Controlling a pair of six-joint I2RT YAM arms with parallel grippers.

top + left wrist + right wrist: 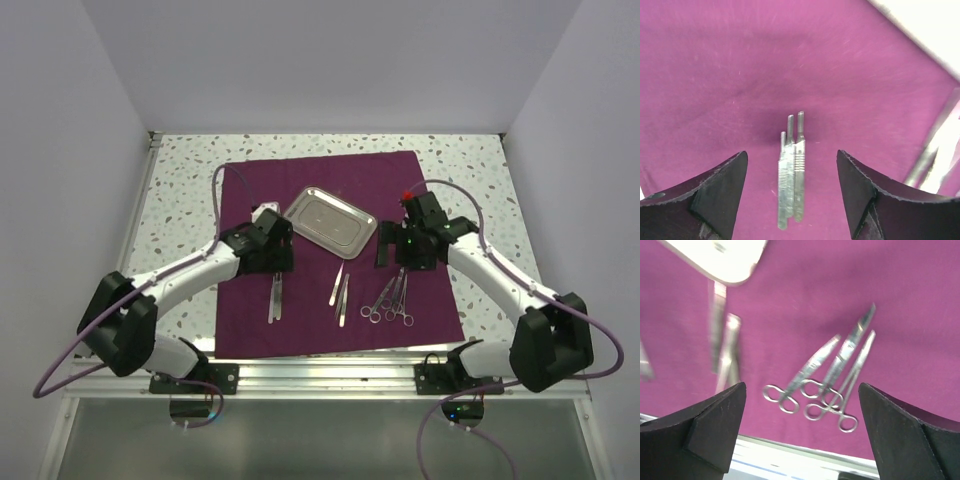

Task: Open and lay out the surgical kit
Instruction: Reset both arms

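The purple cloth (330,180) lies spread flat on the table. The steel tray (331,220) sits on it at mid back. Three flat steel handles (275,299) lie side by side at the left, also in the left wrist view (791,167). Tweezers (341,293) lie in the middle, blurred in the right wrist view (725,347). Two scissors and one ring-handled forceps (389,298) lie at the right, also in the right wrist view (830,375). My left gripper (792,195) is open above the handles, empty. My right gripper (802,430) is open above the scissors and forceps, empty.
The speckled table (180,210) shows round the cloth, with white walls on three sides. A metal rail (330,375) runs along the near edge by the arm bases. Purple cables loop from both arms.
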